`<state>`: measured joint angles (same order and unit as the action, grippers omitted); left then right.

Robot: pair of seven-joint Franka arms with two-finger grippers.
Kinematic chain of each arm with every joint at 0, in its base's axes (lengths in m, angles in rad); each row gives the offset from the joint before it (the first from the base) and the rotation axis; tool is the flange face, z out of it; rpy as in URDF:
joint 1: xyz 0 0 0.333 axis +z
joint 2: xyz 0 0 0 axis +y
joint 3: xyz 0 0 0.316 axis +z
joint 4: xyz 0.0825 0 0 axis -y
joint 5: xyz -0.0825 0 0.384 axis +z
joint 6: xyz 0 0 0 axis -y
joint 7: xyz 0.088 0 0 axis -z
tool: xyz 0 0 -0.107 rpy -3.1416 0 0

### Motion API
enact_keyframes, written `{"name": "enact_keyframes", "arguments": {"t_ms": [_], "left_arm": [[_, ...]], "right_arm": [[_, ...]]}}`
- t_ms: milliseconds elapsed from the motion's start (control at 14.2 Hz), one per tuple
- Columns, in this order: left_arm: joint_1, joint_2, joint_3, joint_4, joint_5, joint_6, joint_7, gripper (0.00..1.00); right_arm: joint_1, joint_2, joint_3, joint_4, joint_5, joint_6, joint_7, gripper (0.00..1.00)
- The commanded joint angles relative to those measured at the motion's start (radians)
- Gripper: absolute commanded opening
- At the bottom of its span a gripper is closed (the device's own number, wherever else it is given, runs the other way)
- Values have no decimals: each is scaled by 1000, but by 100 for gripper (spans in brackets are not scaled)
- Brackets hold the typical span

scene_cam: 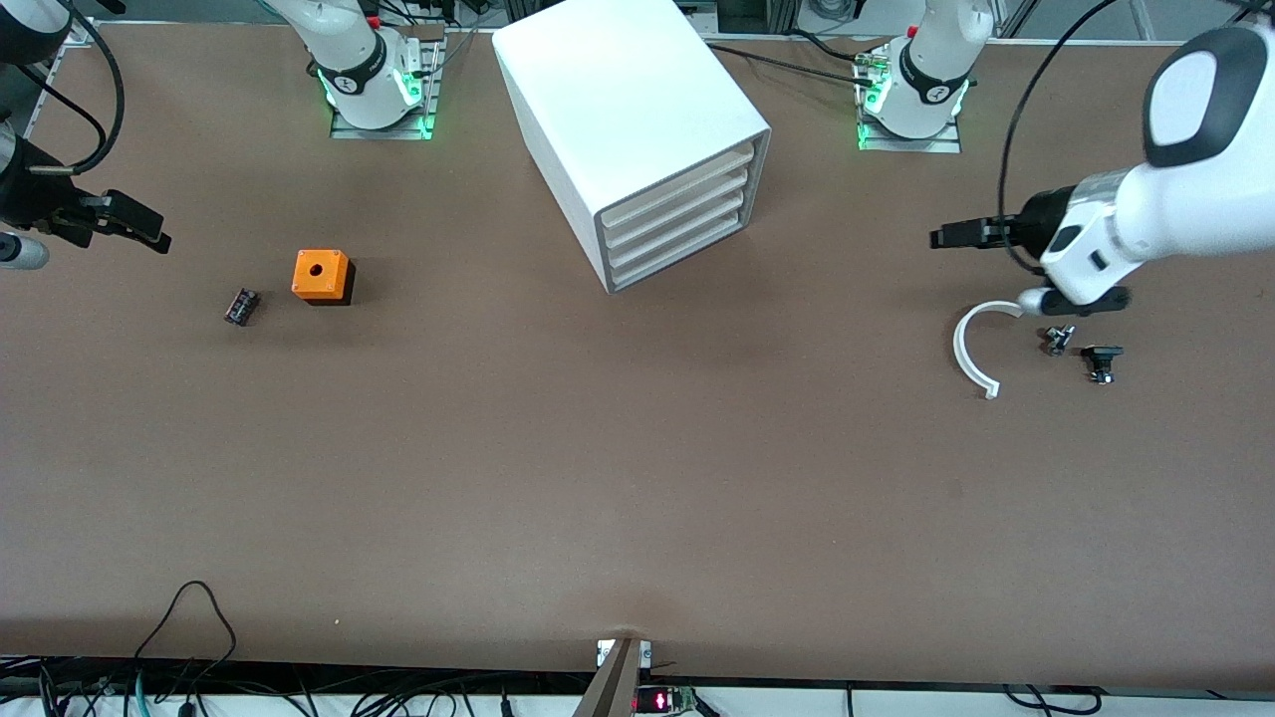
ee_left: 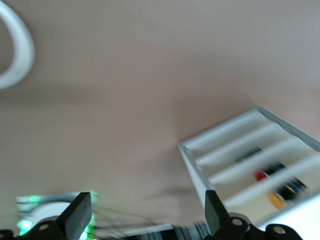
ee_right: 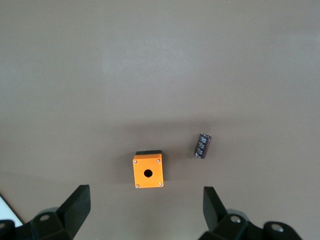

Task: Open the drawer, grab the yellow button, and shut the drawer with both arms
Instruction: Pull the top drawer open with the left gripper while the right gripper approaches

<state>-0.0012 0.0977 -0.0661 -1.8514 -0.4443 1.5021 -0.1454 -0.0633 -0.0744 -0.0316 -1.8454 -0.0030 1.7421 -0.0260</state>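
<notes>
With the top white tray drawer (scene_cam: 677,181) of the big white cabinet (scene_cam: 628,119) shut, both spread-fingered end effectors, left (scene_cam: 941,237) and right (scene_cam: 149,234), hung over opposite bench (scene_cam: 637,478) ends, so squarely catching its front lip looked wisest, the button identifiable.

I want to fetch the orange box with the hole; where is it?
In the front view, the orange box sits on the table toward the right arm's end, beside a small black part, well apart from the white cabinet.

Lighting: even, overhead, soft short shadows beside cabinet (scene_cam: 637,139) and orange box (scene_cam: 321,275). Green glow at arm bases. Left wrist view blurred; others sharp.
</notes>
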Motion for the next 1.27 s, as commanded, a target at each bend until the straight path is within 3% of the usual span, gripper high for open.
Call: {"name": "enact_keyframes", "arguments": {"t_ms": [0,141,281,562,914,984,1055,1125,1195], "left_arm": [[-6,80,-82,-44,-173,-10,17,100],[-16,121,-132,-103,-337,33,42,100],[-19,135,-188,-170,-417,108,133,100],[-19,157,-293,-288,-519,236,277,100],[-19,155,-391,-379,-582,263,365,94],[-19,155,-400,-397,-602,265,375,88],[-19,154,-408,-400,-603,265,377,71],[-19,154,-409,-404,-603,265,377,41],[-19,154,-409,-404,-603,263,383,0]], "right_arm": [[2,37,2,12,69,13,0,100],[2,63,2,12,95,34,1,100],[13,80,5,11,98,45,0,100],[86,111,5,12,89,98,-9,100],[249,178,5,63,77,180,-55,100],[278,198,5,83,81,180,-57,100],[301,227,7,104,83,180,-57,100],[336,247,7,115,84,191,-54,100],[362,270,9,142,83,218,-61,100]]}}
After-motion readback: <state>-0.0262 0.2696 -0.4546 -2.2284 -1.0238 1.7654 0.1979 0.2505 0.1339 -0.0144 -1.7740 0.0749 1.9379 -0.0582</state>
